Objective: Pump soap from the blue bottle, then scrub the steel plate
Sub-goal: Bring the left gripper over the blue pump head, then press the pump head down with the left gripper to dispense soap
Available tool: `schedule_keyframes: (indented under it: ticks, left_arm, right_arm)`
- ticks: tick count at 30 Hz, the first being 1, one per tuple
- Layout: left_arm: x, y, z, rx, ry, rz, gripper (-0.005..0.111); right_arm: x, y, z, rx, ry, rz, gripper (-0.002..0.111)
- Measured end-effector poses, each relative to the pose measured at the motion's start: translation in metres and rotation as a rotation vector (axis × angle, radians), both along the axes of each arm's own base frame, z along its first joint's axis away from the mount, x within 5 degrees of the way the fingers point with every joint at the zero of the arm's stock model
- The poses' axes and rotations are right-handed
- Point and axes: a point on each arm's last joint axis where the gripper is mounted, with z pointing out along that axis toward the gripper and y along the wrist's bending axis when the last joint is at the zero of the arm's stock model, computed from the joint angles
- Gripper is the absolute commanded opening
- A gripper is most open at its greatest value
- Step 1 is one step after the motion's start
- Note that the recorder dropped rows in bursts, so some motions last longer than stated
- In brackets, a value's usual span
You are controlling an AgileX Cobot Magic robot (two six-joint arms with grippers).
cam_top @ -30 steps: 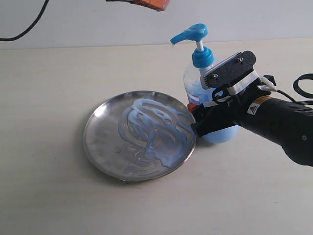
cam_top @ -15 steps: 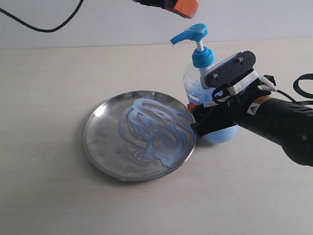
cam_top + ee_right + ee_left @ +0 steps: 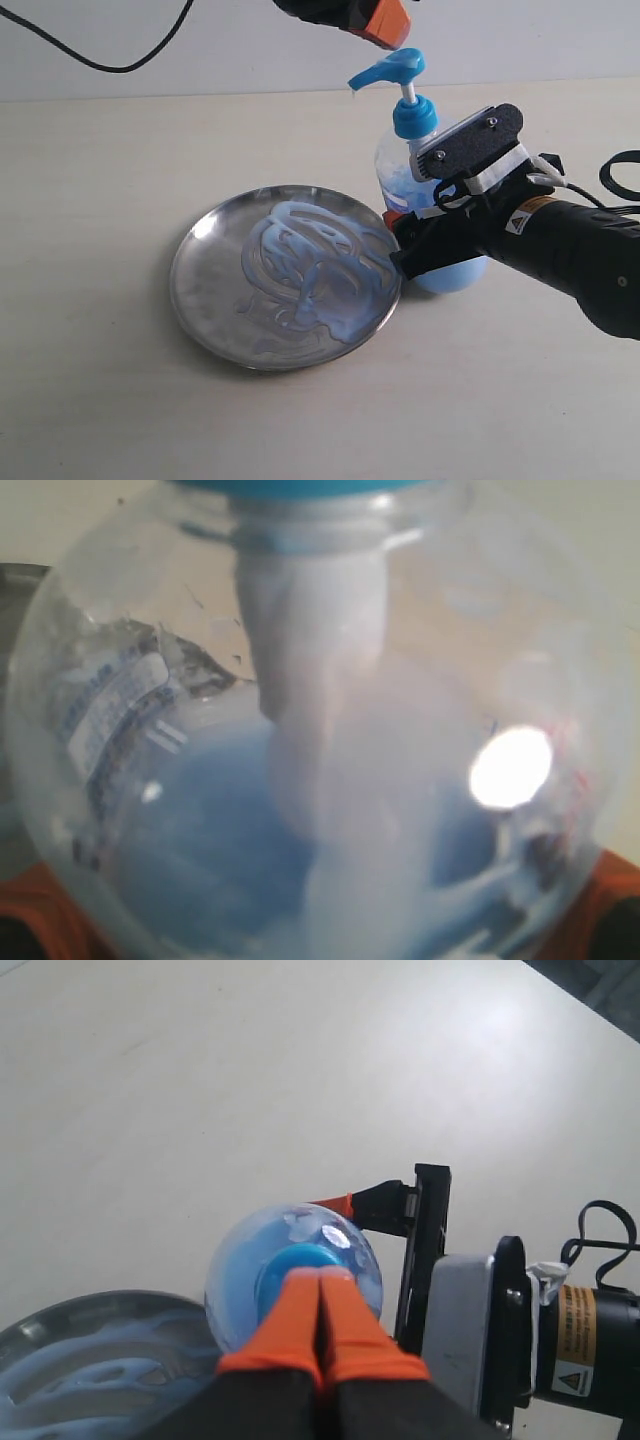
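Note:
The steel plate (image 3: 200,285) lies on the table, its middle streaked with swirly pale blue soap (image 3: 310,262). Just to its right stands the blue bottle (image 3: 398,168), pump head (image 3: 388,68) up and spout pointing over the plate. My right gripper (image 3: 415,240) is shut on the bottle's body, and the bottle (image 3: 300,780) fills the right wrist view between the orange pads (image 3: 610,880). My left gripper (image 3: 385,22) hangs just above the pump head, orange fingers pressed together and holding nothing. In the left wrist view it (image 3: 320,1278) sits directly over the bottle (image 3: 240,1275).
The pale table (image 3: 100,150) spreads round the plate. A black cable (image 3: 100,62) hangs across the back left. The right arm's black body (image 3: 570,250) and its camera mount (image 3: 470,1320) stand close beside the bottle. The plate's rim (image 3: 40,1340) shows in the left wrist view.
My left gripper has moved right and a little down, from left of the pump to just above its head. The right gripper, bottle and plate have not moved.

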Motion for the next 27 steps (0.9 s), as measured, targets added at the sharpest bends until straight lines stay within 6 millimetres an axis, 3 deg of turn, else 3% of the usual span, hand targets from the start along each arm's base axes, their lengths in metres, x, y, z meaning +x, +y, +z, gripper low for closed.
schedule_keyframes:
  ticks: [10,27]
  left_arm:
    - [0.007,-0.006,-0.014,0.001,0.041,0.012,0.000]
    - [0.005,-0.007,-0.015,0.002,0.058,0.006,0.000]
  right_arm:
    - [0.000,0.000,0.000,-0.001,0.004,0.001,0.000]
    - [0.000,0.000,0.000,-0.001,0.005,-0.001,0.000]
